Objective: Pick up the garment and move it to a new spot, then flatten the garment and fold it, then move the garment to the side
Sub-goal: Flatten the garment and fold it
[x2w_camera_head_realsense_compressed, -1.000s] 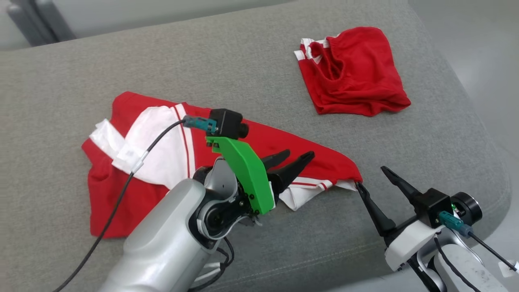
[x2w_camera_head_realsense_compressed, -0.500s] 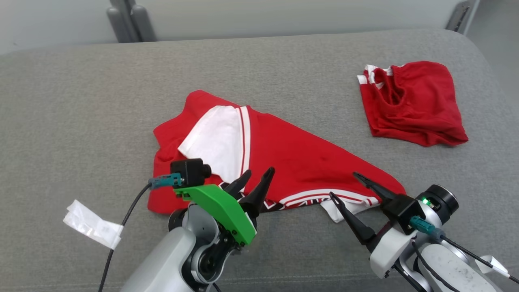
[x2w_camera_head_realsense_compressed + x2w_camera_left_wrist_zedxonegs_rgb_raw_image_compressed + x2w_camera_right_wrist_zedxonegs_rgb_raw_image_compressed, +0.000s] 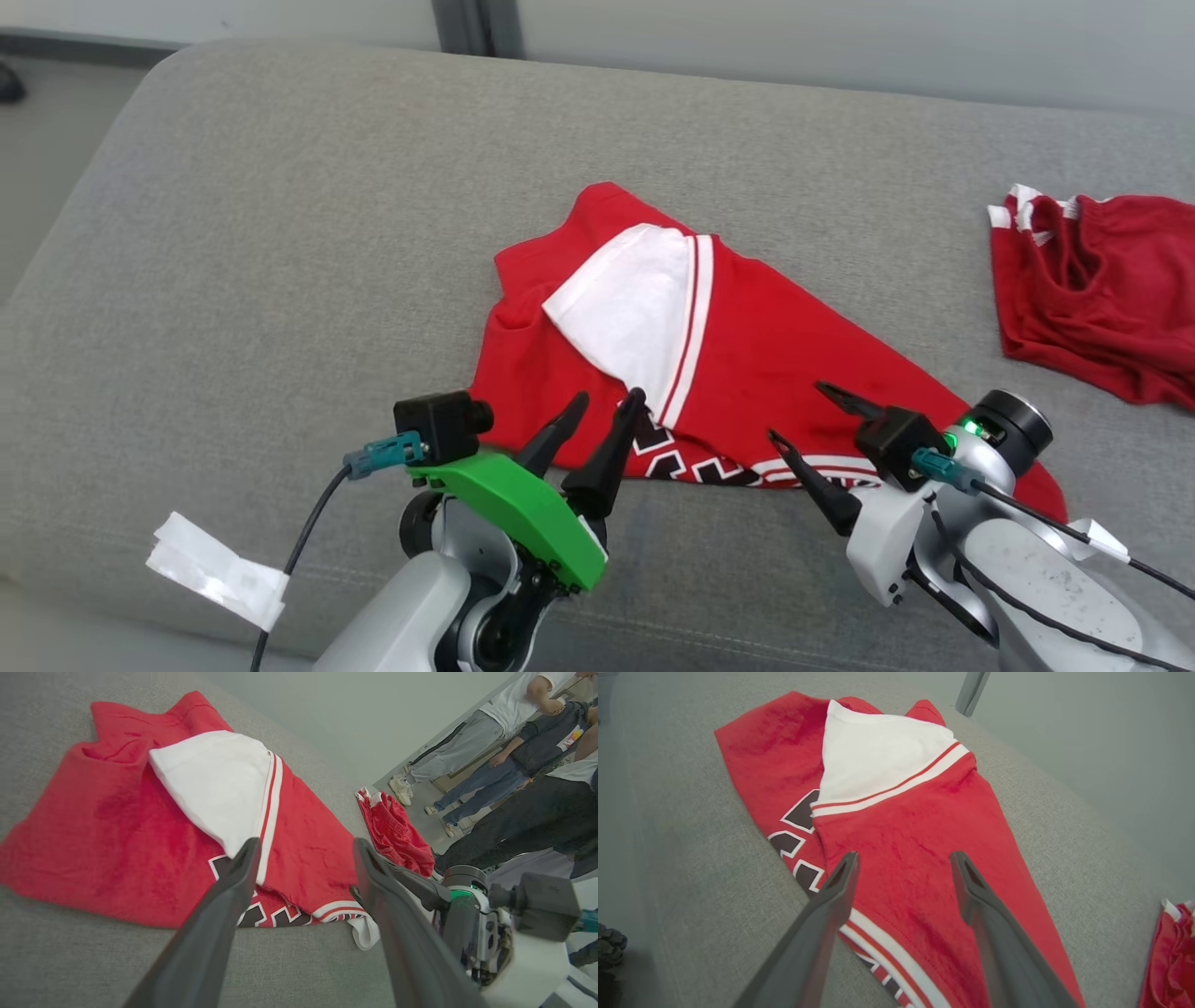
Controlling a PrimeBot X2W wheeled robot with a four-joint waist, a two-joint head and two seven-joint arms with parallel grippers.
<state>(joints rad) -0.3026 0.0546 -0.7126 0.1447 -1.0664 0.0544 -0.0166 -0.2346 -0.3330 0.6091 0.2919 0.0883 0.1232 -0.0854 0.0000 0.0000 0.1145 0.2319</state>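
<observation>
Sprawled rumpled across the middle of the grey cushion [image 3: 280, 280]: the red garment [image 3: 756, 364]. Poised over its near hem, left gripper [image 3: 611, 396] and right gripper [image 3: 797, 411], fingers wide apart, clutching nothing.

Left end effector [image 3: 611, 396] back from above the garment [image 3: 747, 345] to its near edge; right end effector [image 3: 796, 410] now over its hem

Two garments [image 3: 747, 373] [image 3: 1102, 299], seemingly; two pincers [image 3: 611, 396] [image 3: 795, 409].

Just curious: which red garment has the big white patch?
The spread-out garment in the middle; the crumpled garment at the right has only thin white trim.
</observation>
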